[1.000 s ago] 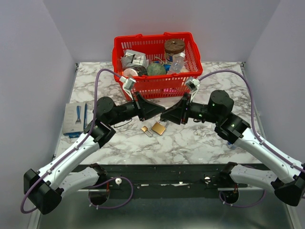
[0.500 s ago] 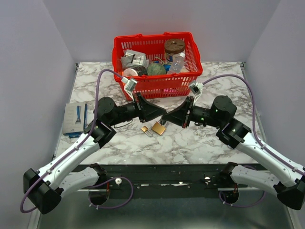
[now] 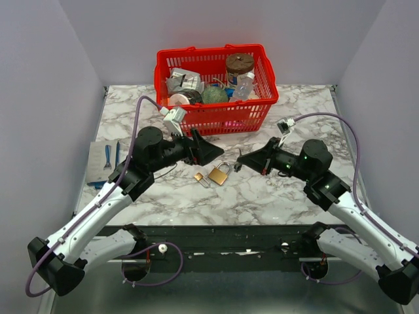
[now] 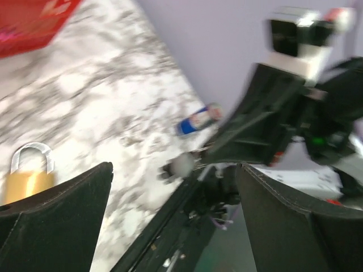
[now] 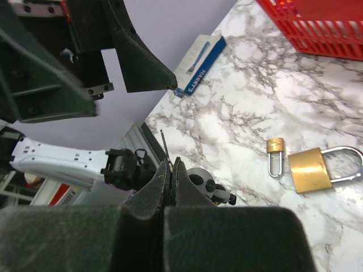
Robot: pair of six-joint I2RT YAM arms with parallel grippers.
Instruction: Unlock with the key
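Observation:
A large brass padlock [image 3: 219, 174] lies on the marble table, its shackle pointing right, with a small brass padlock [image 3: 200, 178] just to its left. Both locks also show in the right wrist view, the large padlock [image 5: 311, 170] and the small one [image 5: 275, 153]. My right gripper [image 3: 254, 159] hangs right of the locks, shut on the key's thin wire ring [image 5: 164, 144]. The key bunch [image 5: 207, 187] dangles below its tips. My left gripper [image 3: 215, 153] is open and holds nothing, above and left of the locks. Its fingers [image 4: 57, 221] frame the blurred key [image 4: 181, 164].
A red basket [image 3: 216, 118] full of jars and packets stands behind the grippers. A blue-and-white packet [image 3: 105, 163] lies at the table's left edge. A small blue tube [image 4: 198, 119] rests near the right arm. The table's front edge runs just below the locks.
My left gripper has opened and drawn back to the left. My right gripper has shut and pulled away to the right with the key. The large padlock now lies uncovered between them.

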